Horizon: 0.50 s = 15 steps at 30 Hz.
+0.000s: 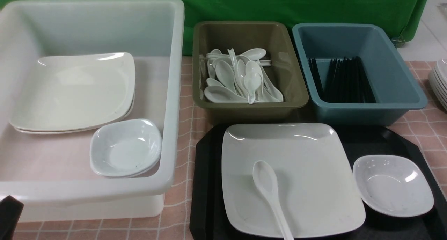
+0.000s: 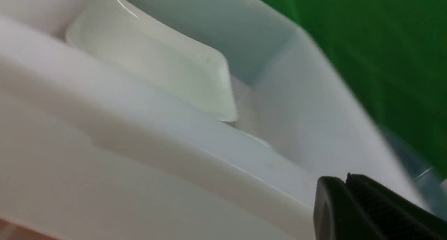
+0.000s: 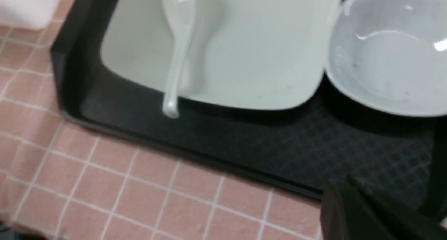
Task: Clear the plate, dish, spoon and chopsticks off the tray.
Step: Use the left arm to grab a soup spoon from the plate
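Locate the left gripper at the near outer wall of the white tub. In the left wrist view only a dark corner of its fingers shows, so you cannot tell how far the jaws stand apart. Nothing is seen between them. You also cannot tell whether it touches the tub.

Locate the right gripper above the near edge of the tray. It appears only as a dark, blurred shape in the right wrist view. You cannot read its jaw opening, and no object is seen in its hold.

Check the task items as follows:
- The plate lies flat on the tray, toward its left side.
- The spoon rests on the plate, bowl facing up, with its handle reaching out over the plate's near edge.
- The dish sits upright on the tray just beside the plate's right edge.
- The chopsticks lie in the blue bin, behind the tray.
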### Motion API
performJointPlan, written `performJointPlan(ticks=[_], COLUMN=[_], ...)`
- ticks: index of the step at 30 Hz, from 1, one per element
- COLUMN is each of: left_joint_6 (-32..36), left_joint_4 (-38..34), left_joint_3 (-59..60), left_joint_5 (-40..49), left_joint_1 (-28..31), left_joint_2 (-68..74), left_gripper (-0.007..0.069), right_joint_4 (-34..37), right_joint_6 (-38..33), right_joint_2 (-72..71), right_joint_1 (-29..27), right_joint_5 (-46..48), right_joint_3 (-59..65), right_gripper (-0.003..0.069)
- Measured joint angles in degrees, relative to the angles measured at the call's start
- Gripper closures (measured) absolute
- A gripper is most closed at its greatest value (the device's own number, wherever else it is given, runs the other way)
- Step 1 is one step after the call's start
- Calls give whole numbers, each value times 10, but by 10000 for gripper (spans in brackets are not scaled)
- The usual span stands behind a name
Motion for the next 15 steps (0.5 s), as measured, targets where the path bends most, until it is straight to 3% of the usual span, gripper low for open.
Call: performJointPlan(ticks=[3,11,15], left_joint_6=[-14,-56,-64], left_joint_4=[-55,-115,-111], left_joint_3=[0,-4,-83], left_joint_5=[-23,-75,-33], left_joint_1=[0,0,0], left_joint_2=[0,0,5], left_gripper=[603,603,603], right_joint_4=[3,4,4], right_joint_6=[-5,-17,-17], right_joint_2=[3,3,3], right_joint_1=[34,101,103], right_joint_5=[-5,-6,-7], right_joint_3=[1,1,1], right_gripper=[629,627,625])
